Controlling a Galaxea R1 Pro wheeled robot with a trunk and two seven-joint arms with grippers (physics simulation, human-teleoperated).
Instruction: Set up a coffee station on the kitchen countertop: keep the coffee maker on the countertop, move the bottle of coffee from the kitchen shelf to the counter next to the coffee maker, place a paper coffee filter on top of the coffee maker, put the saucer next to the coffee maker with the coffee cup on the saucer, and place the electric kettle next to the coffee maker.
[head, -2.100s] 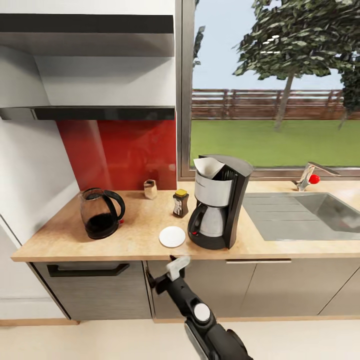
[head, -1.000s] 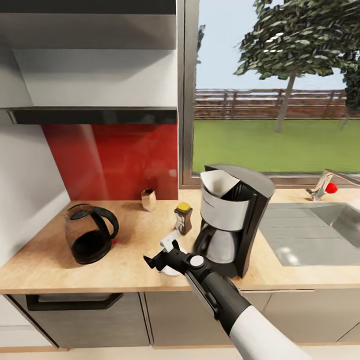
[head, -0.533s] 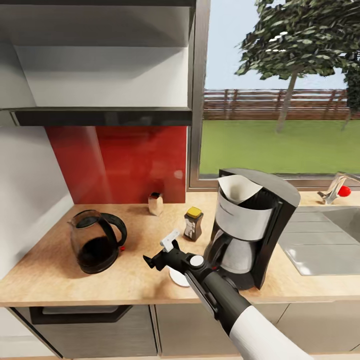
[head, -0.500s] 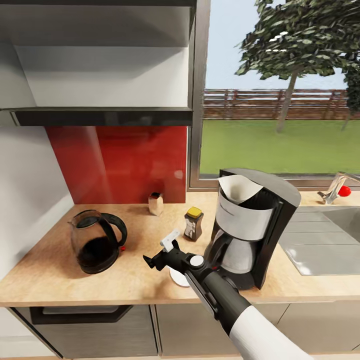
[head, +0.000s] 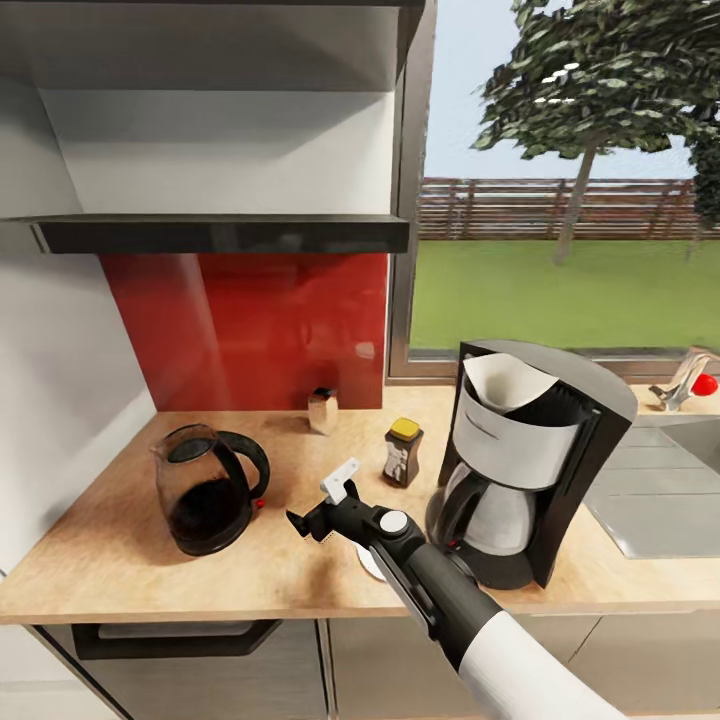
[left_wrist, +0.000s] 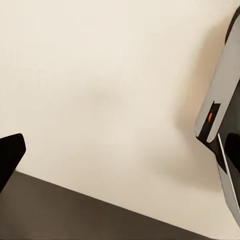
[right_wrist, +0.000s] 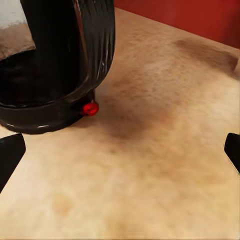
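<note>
Right gripper (head: 322, 508), jaws spread wide and empty, hovers over the countertop (head: 120, 560) facing the electric kettle (head: 205, 490), which stands well apart from the coffee maker (head: 530, 460). Risk: a skewed approach could tip the kettle. Compared with 0.5 s ago, the camera has shifted left. Left gripper is empty.
</note>
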